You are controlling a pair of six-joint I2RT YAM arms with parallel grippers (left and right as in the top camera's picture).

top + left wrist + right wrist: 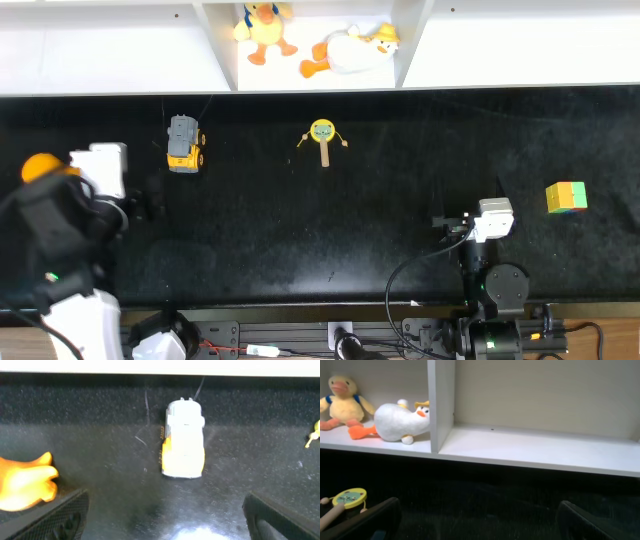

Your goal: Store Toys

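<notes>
Two pairs of jaws gape wide and empty: my left jaws before the truck [183,440] on the bench [75,410], my right jaws facing the shelf [530,447].

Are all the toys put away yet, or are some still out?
Not yet. Done: the yellow duck and white duck sit in the shelf's middle compartment. In hand: nothing; the left gripper is open near the toy truck, and the right gripper is open too. Left on the table: that truck, the rattle drum, the coloured cube and an orange thing.
</notes>
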